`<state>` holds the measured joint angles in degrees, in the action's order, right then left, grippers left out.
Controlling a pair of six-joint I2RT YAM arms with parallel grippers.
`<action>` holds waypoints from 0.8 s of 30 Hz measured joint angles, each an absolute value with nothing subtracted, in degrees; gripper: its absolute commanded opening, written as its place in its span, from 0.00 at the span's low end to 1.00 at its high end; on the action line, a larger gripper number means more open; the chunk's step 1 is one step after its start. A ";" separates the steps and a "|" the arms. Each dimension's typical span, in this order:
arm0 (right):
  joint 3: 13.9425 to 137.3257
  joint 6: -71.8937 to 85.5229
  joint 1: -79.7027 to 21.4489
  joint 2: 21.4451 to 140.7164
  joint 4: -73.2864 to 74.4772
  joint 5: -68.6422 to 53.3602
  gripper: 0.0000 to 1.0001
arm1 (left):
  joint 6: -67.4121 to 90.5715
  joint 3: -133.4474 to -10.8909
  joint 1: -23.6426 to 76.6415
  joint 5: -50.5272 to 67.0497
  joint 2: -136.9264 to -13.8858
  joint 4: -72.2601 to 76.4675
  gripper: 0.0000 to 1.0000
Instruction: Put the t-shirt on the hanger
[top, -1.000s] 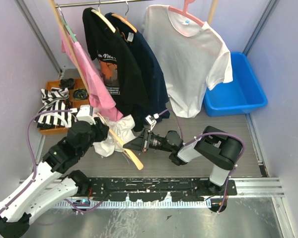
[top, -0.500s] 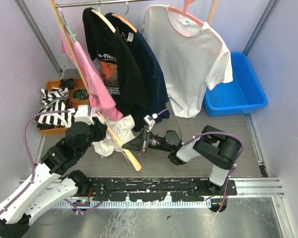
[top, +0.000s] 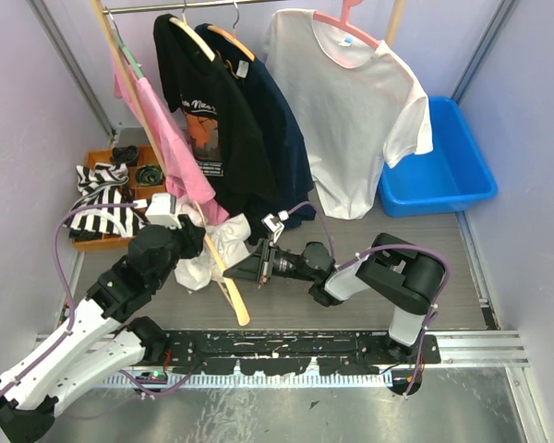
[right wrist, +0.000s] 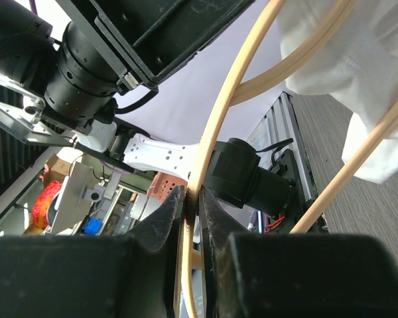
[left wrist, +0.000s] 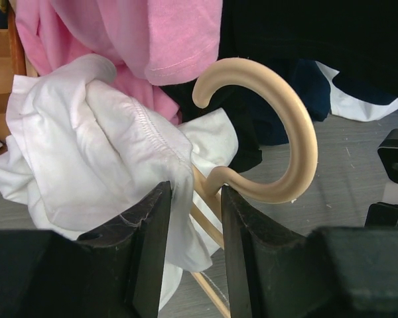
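The t-shirt (top: 217,242) hangs on the hanger (top: 229,293) (bin (top: 443,198) far right).

Smooth pale wood hanger (left wrist: 304,142) (faintly glossy), soft matt cloth t-shirt (left wrist: 86,152).

Overhead, two wrist close-ups on hanger (left wrist: 304,139)

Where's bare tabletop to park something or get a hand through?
Open: the grey strip between the right arm and the blue bin, and the strip between the hanger and the front rail. Crowded: back left, where the t-shirt, striped cloth, orange tray and hung shirts bunch together.
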<state>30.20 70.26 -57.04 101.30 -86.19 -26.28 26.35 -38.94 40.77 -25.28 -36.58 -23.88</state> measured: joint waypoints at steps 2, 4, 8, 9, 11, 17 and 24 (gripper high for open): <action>30.37 70.26 -57.06 101.30 -86.21 -26.39 0.01 | 26.04 -38.00 40.77 -24.91 -36.51 -22.22 0.44; 30.46 70.26 -57.08 101.30 -86.19 -26.79 0.01 | 25.78 -37.12 40.77 -24.34 -36.49 -20.93 0.44; 30.46 70.26 -57.21 101.47 -86.21 -27.14 0.01 | 25.47 -36.21 40.77 -23.42 -36.45 -19.49 0.44; 30.46 70.26 -57.23 101.65 -86.24 -27.18 0.01 | 25.47 -36.21 40.77 -23.33 -36.42 -19.46 0.44; 30.46 70.26 -57.28 102.06 -86.28 -27.24 0.01 | 25.50 -36.21 40.77 -23.22 -36.40 -19.55 0.44; 30.72 70.26 -57.32 103.02 -86.28 -27.81 0.01 | 26.52 -36.56 40.75 -23.29 -37.32 -21.21 0.49; 32.99 70.65 -57.45 106.15 -86.39 -29.91 0.01 | 31.18 -40.75 40.75 -23.94 -41.76 -27.90 0.52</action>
